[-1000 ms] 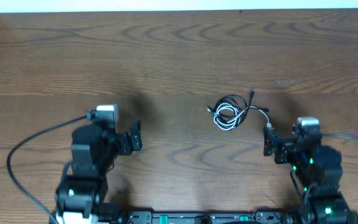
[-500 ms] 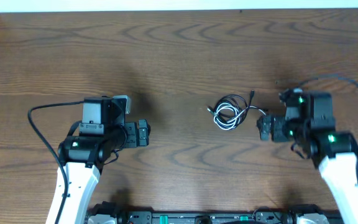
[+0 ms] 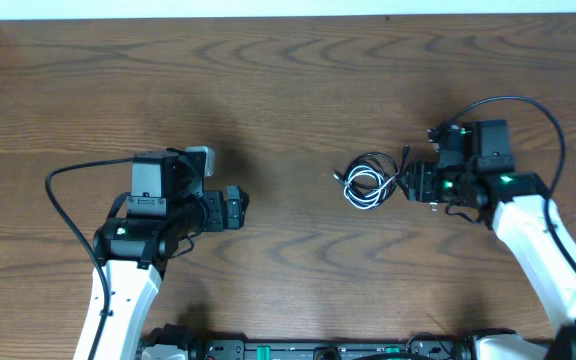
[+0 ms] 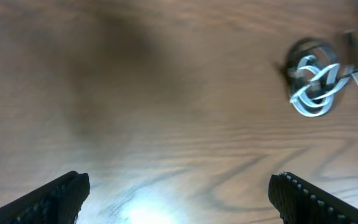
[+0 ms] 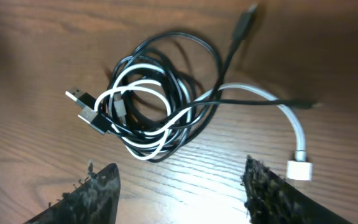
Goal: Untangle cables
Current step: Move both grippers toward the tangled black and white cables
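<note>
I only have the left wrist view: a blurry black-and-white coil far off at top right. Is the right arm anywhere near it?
Observer: Yes. Overhead, the right gripper sits close beside the thin black and white cables.
Operator: Are its jaws open?
Observer: Partly open in the right wrist view, holding nothing.
Operator: Any free ends?
Observer: The white cord's small white plug lies outside the coil on the brown wooden table, close to one jaw.

The black cable and white cable lie coiled together in one flat tangle, right of centre, plug ends sticking outward
</note>
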Controlling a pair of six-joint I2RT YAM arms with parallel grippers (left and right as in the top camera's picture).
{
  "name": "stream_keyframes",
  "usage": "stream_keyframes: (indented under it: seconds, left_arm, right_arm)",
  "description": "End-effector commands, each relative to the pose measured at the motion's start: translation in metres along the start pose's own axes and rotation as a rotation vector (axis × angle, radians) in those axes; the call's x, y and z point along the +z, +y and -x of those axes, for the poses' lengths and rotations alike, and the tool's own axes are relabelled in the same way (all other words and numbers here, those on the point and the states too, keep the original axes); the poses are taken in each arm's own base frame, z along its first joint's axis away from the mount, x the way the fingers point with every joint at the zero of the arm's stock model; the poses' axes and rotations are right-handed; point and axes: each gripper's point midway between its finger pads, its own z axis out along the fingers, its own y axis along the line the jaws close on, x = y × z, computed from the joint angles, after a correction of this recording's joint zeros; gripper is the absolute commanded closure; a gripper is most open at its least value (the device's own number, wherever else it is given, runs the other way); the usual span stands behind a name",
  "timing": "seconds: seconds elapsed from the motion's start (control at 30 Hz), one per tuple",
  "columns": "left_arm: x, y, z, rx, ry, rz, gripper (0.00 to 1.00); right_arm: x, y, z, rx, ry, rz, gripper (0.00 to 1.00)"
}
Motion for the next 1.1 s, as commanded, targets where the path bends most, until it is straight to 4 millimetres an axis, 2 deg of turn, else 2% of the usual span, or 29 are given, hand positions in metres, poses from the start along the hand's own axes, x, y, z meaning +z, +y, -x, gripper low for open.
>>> stream_keyframes:
  seconds: [0.0, 0.17, 0.33, 0.47, 0.5, 0.53, 0.6, 0.63, 0.87, 1.07]
  left_arm:
    - [-0.005, -0.024, 0.012, 0.014, -0.034, -0.123, 0.04]
    - [-0.005, -0.025, 0.013, 0.001, -0.041, -0.127, 0.04]
    - [-0.004, -0.024, 0.009, -0.007, -0.026, -0.125, 0.03]
    - [-0.004, -0.024, 0.009, -0.007, -0.026, -0.125, 0.03]
    - [-0.004, -0.024, 0.009, -0.007, -0.026, -0.125, 0.03]
    - [-0.004, -0.024, 0.009, -0.008, -0.025, -0.125, 0.04]
    - [-0.004, -0.023, 0.009, -0.008, -0.024, -0.125, 0.04]
    - [-0.004, -0.023, 0.008, -0.009, -0.022, -0.124, 0.04]
    - [-0.003, -0.023, 0.006, -0.012, -0.015, -0.123, 0.04]
    - [0.003, -0.029, 0.002, -0.024, 0.025, -0.17, 0.25]
  right_arm:
    - [0.022, 0.008, -0.007, 0.042, 0.054, -0.011, 0.44]
    - [0.053, 0.005, -0.019, 0.048, 0.11, -0.074, 0.5]
    - [0.081, 0.007, -0.031, 0.079, 0.147, -0.111, 0.61]
    - [0.097, 0.007, -0.039, 0.132, 0.164, -0.135, 0.63]
    - [0.101, 0.009, -0.041, 0.13, 0.171, -0.13, 0.67]
    - [0.103, 0.012, -0.043, 0.123, 0.175, -0.128, 0.74]
    - [0.105, 0.017, -0.046, 0.107, 0.184, -0.124, 0.95]
    - [0.106, 0.021, -0.049, 0.096, 0.19, -0.116, 0.99]
    - [0.108, 0.073, -0.075, 0.006, 0.286, 0.059, 0.99]
    - [0.11, 0.097, -0.085, -0.053, 0.298, 0.116, 0.99]
